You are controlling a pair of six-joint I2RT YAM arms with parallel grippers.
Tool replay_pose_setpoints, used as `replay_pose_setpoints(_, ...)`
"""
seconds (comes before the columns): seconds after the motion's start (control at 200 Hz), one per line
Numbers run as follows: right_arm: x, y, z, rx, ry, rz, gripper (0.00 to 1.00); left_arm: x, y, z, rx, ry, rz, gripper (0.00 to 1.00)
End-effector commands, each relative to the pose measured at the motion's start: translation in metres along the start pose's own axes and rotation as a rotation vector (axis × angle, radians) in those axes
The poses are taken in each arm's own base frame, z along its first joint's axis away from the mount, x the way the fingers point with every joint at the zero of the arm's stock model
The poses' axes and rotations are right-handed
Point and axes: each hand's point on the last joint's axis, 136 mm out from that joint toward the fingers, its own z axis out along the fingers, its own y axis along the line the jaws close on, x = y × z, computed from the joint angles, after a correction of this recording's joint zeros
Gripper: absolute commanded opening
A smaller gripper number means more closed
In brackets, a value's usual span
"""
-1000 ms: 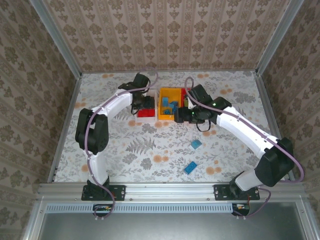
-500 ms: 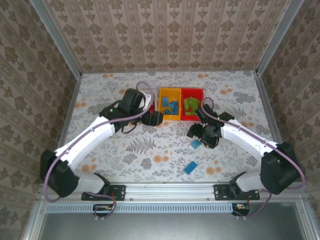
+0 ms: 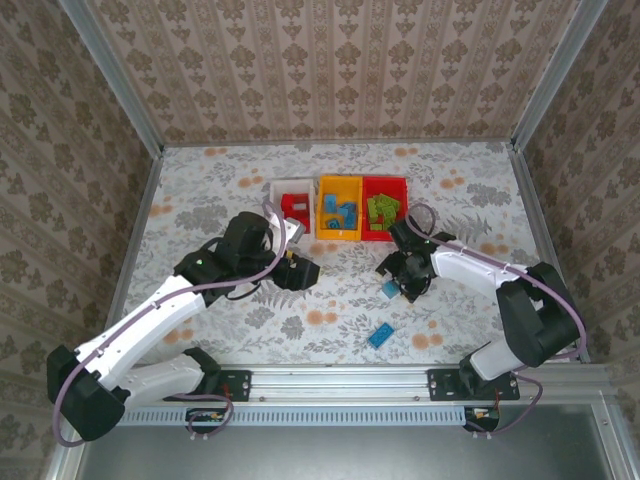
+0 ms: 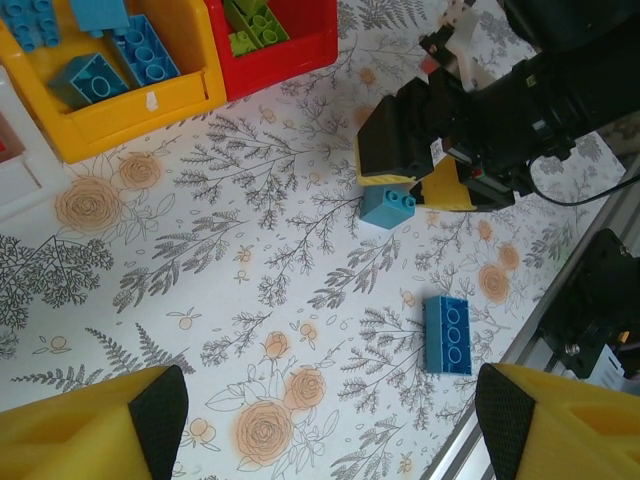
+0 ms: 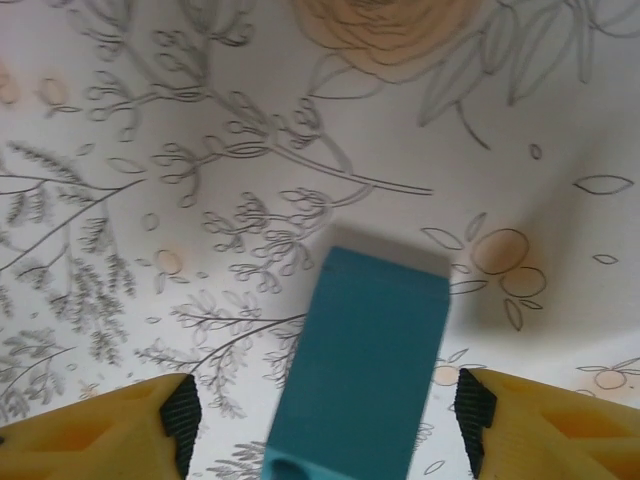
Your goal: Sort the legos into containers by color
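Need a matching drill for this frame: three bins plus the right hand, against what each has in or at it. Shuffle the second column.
Things:
1. white bin
2. yellow bin
3. red bin
4. right hand

What's there:
A. green bricks inside
B. loose blue brick between its open fingers
C. red bricks inside
D. blue bricks inside

Pairs: 1-C, 2-D, 3-A, 4-B

You have three bins in a row: one yellow-orange bin [image 3: 338, 236], one white bin [image 3: 293, 181] just left of it and one red bin [image 3: 382, 237] just right of it. Two blue bricks lie loose, nearer you and rightward of the yellow-orange bin: a small brick [image 3: 391, 289] and a longer brick [image 3: 380, 336]. Inside that bin you can count at least four blue pieces [image 4: 145, 50]. The green pieces [image 3: 380, 208] and red pieces [image 3: 296, 210] are too heaped to count.
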Motion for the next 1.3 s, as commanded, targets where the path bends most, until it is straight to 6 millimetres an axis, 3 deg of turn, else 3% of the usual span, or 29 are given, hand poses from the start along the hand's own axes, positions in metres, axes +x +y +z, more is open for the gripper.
replay_pose_setpoints(0.0,0.003,-0.004,0.012,0.004,0.031,0.052,0.67,-0.004,-0.006,-0.004,0.017,-0.02,0.036,0.79)
replay_pose_setpoints(0.155,0.003,-0.003,0.015,0.004,0.032,0.051,0.57,-0.007,-0.004,-0.005,0.003,-0.032,0.026,0.78)
replay_pose_setpoints(0.285,-0.001,0.006,0.006,-0.015,0.003,-0.006,0.3,-0.011,-0.001,-0.008,-0.025,-0.055,0.019,0.78)
replay_pose_setpoints(0.38,-0.01,0.041,-0.029,-0.033,-0.094,-0.212,0.21,-0.017,0.004,-0.013,-0.06,-0.083,0.006,0.78)
replay_pose_setpoints(0.47,-0.015,0.083,-0.065,-0.052,-0.187,-0.407,0.19,-0.027,0.009,-0.021,-0.106,-0.127,-0.012,0.78)
replay_pose_setpoints(0.61,-0.025,0.134,-0.085,-0.096,-0.248,-0.535,0.2,-0.043,0.019,-0.032,-0.187,-0.198,-0.039,0.78)
replay_pose_setpoints(0.76,-0.048,0.19,-0.081,-0.136,-0.285,-0.597,0.2,-0.058,0.02,-0.033,-0.204,-0.231,-0.039,0.78)
replay_pose_setpoints(0.865,-0.067,0.222,-0.064,-0.101,-0.296,-0.633,0.2,-0.062,0.018,-0.03,-0.201,-0.228,-0.035,0.78)
replay_pose_setpoints(1.105,-0.107,0.246,-0.033,-0.017,-0.3,-0.605,0.21,-0.073,0.016,-0.026,-0.197,-0.24,-0.016,0.78)
replay_pose_setpoints(1.295,-0.114,0.251,-0.007,0.013,-0.254,-0.598,0.23,-0.085,0.014,-0.022,-0.2,-0.256,-0.014,0.78)
